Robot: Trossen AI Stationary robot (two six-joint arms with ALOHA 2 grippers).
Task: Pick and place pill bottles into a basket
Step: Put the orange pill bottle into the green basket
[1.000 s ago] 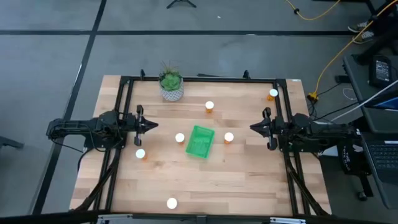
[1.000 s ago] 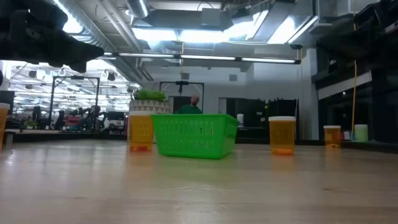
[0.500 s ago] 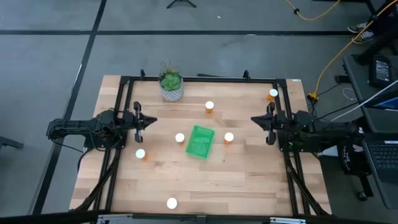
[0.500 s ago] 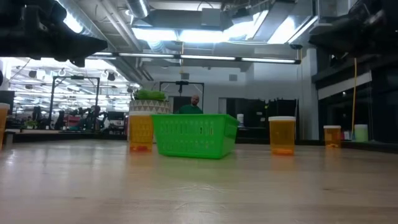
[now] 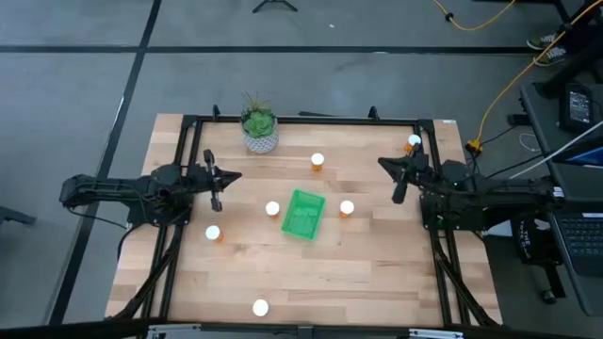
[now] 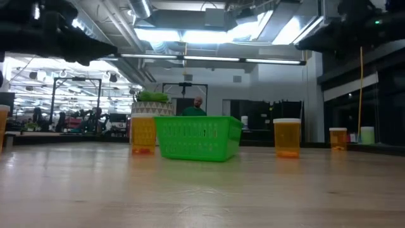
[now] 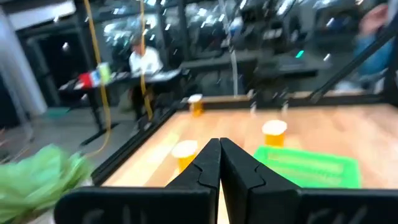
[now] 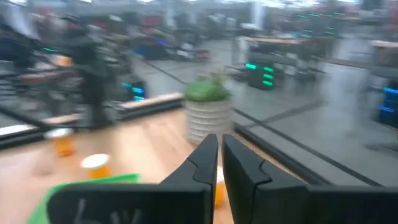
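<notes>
While both end effectors hover closed, basket (image 5: 303,214) sits empty.

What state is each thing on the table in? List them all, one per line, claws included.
Bottles: all six upright, capped, on the table, outside the basket.
Basket: empty, mid-table.
Plant pot: upright, at the far edge.
Left claw: shut, empty, above the table.
Right claw: shut, empty, above the table.
</notes>
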